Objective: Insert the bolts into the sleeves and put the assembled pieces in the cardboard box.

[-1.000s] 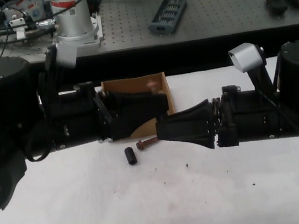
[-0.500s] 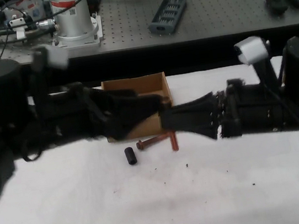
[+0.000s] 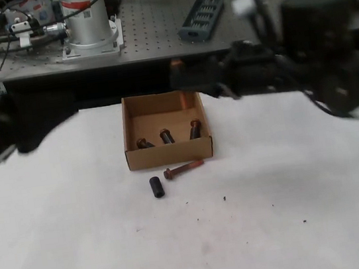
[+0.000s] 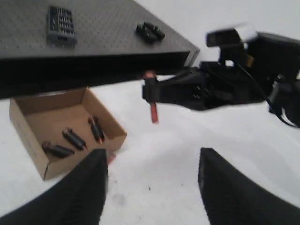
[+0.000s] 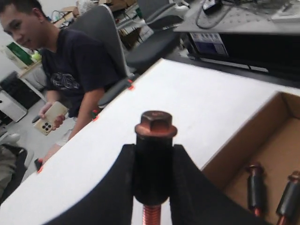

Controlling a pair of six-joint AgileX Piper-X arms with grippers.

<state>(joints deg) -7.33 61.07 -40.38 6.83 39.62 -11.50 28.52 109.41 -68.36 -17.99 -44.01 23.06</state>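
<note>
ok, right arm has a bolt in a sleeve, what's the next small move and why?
Probably carry it over the cardboard box and lower before opening. The right arm's jaws are shut on the assembled piece, held up near the box's far wall rather than inside it. Three finished pieces already lie in the box, with bare floor left beside them.

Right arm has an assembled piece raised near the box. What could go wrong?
1. The right gripper holds the assembled piece high, seemingly beside the cardboard box rather than over it; dropped there, it may miss or bounce out.
2. The loose bolt lies close to the box's front wall; a grab for it may shove the box.
</note>
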